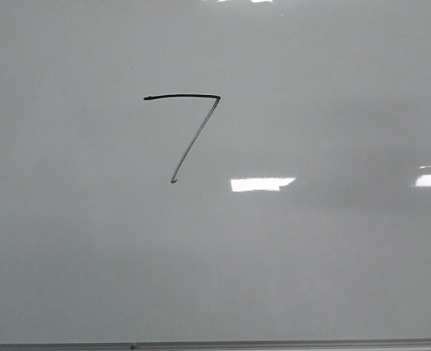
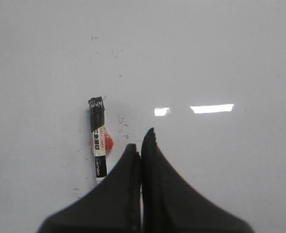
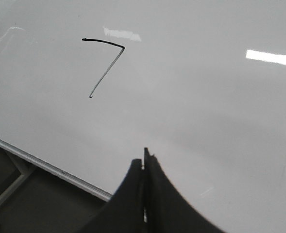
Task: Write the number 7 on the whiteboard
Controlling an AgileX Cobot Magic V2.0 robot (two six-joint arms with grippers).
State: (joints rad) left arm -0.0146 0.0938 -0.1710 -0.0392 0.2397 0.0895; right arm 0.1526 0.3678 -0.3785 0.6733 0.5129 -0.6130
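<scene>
The number 7 [image 1: 182,96] is drawn in black on the whiteboard [image 1: 310,256], left of centre, with a dark top bar and a fainter slanted downstroke. It also shows in the right wrist view [image 3: 122,46]. Neither gripper shows in the front view. My left gripper [image 2: 140,141] is shut and empty above the whiteboard [image 2: 220,58]. A marker [image 2: 98,141] with a black cap and a white and black label lies flat on the board just beside it, its lower end hidden behind one finger. My right gripper [image 3: 142,158] is shut and empty, above the whiteboard [image 3: 220,121] near its edge.
The board's thin grey frame edge [image 1: 274,344] runs along the near side. In the right wrist view the frame edge [image 3: 50,167] borders a dark area [image 3: 31,204] off the board. Bright light reflections [image 1: 262,183] lie on the board.
</scene>
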